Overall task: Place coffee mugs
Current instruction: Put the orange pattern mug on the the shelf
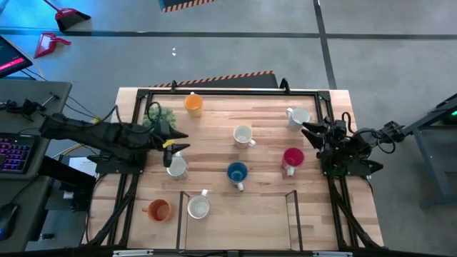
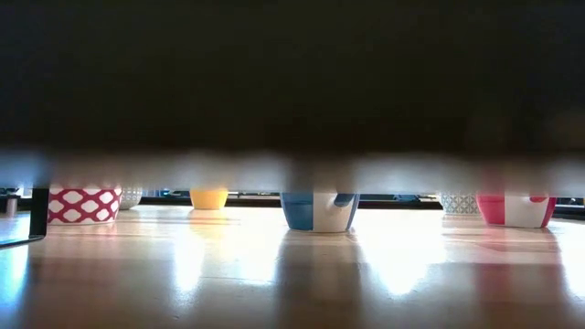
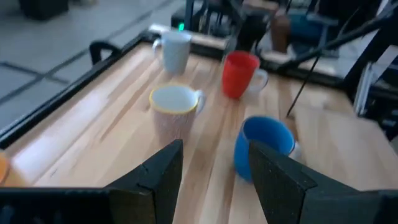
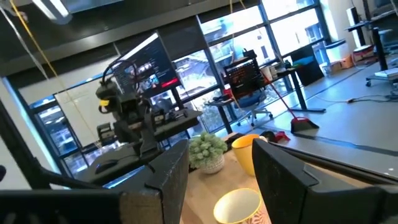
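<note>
Eight mugs stand upright on the table. In the high view they are an orange one (image 1: 193, 104), white ones (image 1: 243, 135) (image 1: 298, 117) (image 1: 176, 165) (image 1: 199, 206), a red one (image 1: 293, 158), a blue one (image 1: 237, 173) and a second orange one (image 1: 158, 210). My left gripper (image 1: 181, 141) hovers open and empty just beyond the left white mug. Its wrist view shows a cream mug (image 3: 175, 109), the blue mug (image 3: 264, 146) and the red mug (image 3: 240, 73) ahead. My right gripper (image 1: 308, 132) waits open at the table's right side, near the far-right white mug.
A bushy green potted plant (image 1: 158, 116) stands near the far left corner, beside my left arm. A black frame (image 1: 228, 91) runs round the table's edges, and rails mark a bay (image 1: 235, 214) at the near edge. In the low view only the mugs' bases show, such as the blue one (image 2: 318, 211).
</note>
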You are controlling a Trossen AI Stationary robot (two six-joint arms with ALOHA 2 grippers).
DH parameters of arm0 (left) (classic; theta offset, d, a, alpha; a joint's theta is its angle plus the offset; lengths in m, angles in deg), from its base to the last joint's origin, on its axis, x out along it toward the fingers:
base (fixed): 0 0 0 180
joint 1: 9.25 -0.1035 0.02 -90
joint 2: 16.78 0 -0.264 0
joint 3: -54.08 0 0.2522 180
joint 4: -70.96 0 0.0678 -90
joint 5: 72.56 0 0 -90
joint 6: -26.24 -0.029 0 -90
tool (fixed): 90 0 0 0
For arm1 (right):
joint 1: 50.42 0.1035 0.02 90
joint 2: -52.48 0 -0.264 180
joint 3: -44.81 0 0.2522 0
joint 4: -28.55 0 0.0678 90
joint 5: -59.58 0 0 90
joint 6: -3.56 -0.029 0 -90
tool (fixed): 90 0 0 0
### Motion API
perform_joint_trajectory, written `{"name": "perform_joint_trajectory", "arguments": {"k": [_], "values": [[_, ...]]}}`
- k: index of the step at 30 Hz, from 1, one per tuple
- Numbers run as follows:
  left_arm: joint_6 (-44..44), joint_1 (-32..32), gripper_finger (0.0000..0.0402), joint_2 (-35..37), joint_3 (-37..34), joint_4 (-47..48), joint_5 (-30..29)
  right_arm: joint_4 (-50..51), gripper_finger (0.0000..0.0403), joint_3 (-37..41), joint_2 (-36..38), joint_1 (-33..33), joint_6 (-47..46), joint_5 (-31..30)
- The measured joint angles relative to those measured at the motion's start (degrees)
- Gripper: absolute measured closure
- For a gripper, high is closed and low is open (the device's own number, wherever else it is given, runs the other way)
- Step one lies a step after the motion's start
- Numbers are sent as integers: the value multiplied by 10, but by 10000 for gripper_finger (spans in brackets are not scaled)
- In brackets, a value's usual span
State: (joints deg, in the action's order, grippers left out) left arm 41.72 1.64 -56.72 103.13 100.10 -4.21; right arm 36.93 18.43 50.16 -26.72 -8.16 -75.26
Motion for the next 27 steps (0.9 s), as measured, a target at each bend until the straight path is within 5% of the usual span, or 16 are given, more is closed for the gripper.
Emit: {"name": "perform_joint_trajectory", "arguments": {"k": [10,20,27], "values": [[-42,-37,232,-66,-107,-261,-7,0,238,-51,-79,0,9,1],[-22,-70,232,-124,-110,-387,47,30,237,-118,-223,0,57,9],[-20,-71,232,-124,-110,-397,57,41,237,-132,-255,-1,42,7]]}}
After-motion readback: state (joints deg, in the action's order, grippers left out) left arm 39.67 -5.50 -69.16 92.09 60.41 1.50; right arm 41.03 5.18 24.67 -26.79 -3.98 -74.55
